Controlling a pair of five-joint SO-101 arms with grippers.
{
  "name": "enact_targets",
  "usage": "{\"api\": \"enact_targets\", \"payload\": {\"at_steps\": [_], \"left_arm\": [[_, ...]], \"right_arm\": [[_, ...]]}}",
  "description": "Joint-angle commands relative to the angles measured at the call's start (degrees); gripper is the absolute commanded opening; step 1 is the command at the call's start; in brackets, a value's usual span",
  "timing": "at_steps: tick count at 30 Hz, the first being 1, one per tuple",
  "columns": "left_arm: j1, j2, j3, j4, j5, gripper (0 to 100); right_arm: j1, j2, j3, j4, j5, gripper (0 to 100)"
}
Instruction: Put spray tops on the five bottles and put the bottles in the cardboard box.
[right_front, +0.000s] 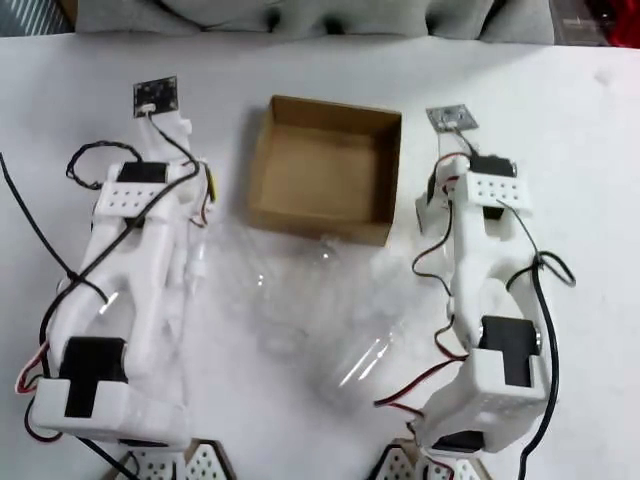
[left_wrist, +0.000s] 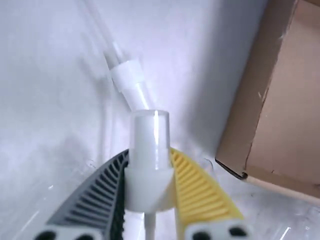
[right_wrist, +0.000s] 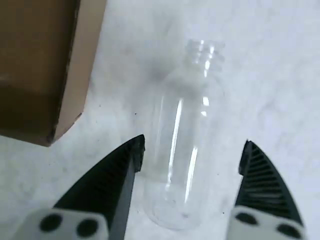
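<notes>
My left gripper (left_wrist: 148, 155) is shut on a white spray top (left_wrist: 148, 135), its grey and yellow fingers clamping the collar. A second spray top (left_wrist: 127, 80) with its thin tube lies on the table just beyond it. In the high view the left gripper (right_front: 207, 200) sits left of the cardboard box (right_front: 325, 165). My right gripper (right_wrist: 192, 145) hangs open over a clear bottle (right_wrist: 187, 135) that lies on its side without a top, beside a corner of the box (right_wrist: 40, 65). More clear bottles (right_front: 362, 362) lie in front of the box.
The box stands open at the back middle between the two arms, and its inside looks bare. Both arm bases and their cables take up the table's front left and front right. Grey cushions line the far edge.
</notes>
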Motion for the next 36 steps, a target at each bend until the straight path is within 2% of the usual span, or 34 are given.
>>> {"api": "enact_targets", "payload": {"at_steps": [1,5,10,18,24,29,31,33,35,36], "left_arm": [[-0.3,-3.3,-0.5,-1.1,-0.3,2],[-0.3,-3.3,-0.5,-1.1,-0.3,2],[-0.3,-3.3,-0.6,-1.1,-0.3,2],[-0.3,-3.3,-0.5,-1.1,-0.3,2],[-0.3,-3.3,-0.7,-1.1,-0.3,2],[-0.3,-3.3,-0.7,-1.1,-0.3,2],[-0.3,-3.3,-0.7,-1.1,-0.3,2],[-0.3,-3.3,-0.7,-1.1,-0.3,2],[-0.4,-3.3,-0.7,-1.1,-0.3,2],[-0.7,-3.3,-0.7,-1.1,-0.3,2]], "right_arm": [[-0.8,-2.8,-9.0,3.4,-1.8,26.2],[-2.4,-2.8,-14.4,7.3,-5.5,26.2],[-8.0,-2.7,-15.5,7.2,-11.2,26.2],[-14.0,1.7,-15.0,-0.4,-20.4,26.2],[-14.0,12.6,-18.6,-5.9,-21.0,26.2],[-13.8,22.4,-28.0,-2.8,-20.6,25.5],[-13.7,26.2,-33.0,0.2,-20.5,20.4],[-13.7,29.8,-38.5,4.2,-19.9,10.2],[-13.7,33.3,-44.1,8.1,-15.5,0.4],[-13.7,34.9,-46.9,10.3,-13.1,2.0]]}}
